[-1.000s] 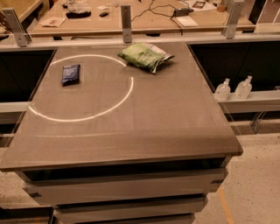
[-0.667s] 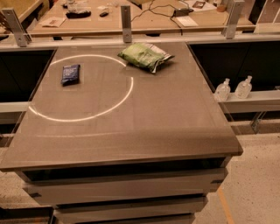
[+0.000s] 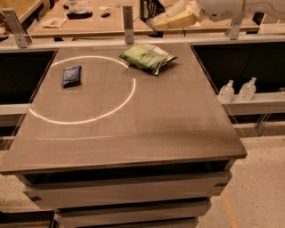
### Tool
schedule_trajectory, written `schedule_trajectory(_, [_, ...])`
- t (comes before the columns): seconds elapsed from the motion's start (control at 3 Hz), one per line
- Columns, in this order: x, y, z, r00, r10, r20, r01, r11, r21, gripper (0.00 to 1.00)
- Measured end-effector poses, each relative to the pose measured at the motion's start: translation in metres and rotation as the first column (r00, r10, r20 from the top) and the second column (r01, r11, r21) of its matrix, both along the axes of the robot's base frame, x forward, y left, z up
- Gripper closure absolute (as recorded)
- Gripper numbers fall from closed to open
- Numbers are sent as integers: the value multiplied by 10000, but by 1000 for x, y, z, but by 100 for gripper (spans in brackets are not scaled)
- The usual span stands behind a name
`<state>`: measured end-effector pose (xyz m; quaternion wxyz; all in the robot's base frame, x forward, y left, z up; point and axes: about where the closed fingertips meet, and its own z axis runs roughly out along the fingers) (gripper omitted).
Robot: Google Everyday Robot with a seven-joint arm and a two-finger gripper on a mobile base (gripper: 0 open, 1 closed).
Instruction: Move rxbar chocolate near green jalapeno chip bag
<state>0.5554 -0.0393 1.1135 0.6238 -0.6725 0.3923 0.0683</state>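
Note:
The green jalapeno chip bag (image 3: pixel 147 58) lies at the far middle of the grey table (image 3: pixel 142 138). My gripper (image 3: pixel 155 17), on a cream and white arm coming in from the top right, hangs above the table's far edge, just behind the bag. It is shut on the rxbar chocolate (image 3: pixel 149 8), a black wrapper with white lettering that the frame's top edge partly cuts off.
A small dark blue packet (image 3: pixel 71 75) lies at the far left, inside a white ring (image 3: pixel 133 91) on the table. Two clear bottles (image 3: pixel 226 92) stand on a shelf to the right. A metal post (image 3: pixel 128 18) and a cluttered bench stand behind the table.
The arm and gripper with the black bar have come into view at the top. The bag and the blue packet have not moved.

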Motion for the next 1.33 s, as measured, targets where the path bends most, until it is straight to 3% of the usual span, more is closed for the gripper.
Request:
schedule_trajectory(0.33, [27,-20,-29,9917,-1122,-622,1160,9914,611,100])
schedule_trajectory(0.67, [57,-33,-59,9781,-1709,-1185,1794,9816,651,100])
schedule_trajectory(1.33, [103,-23,-121,9610,-1773,-2121,1868,9821,257,100])
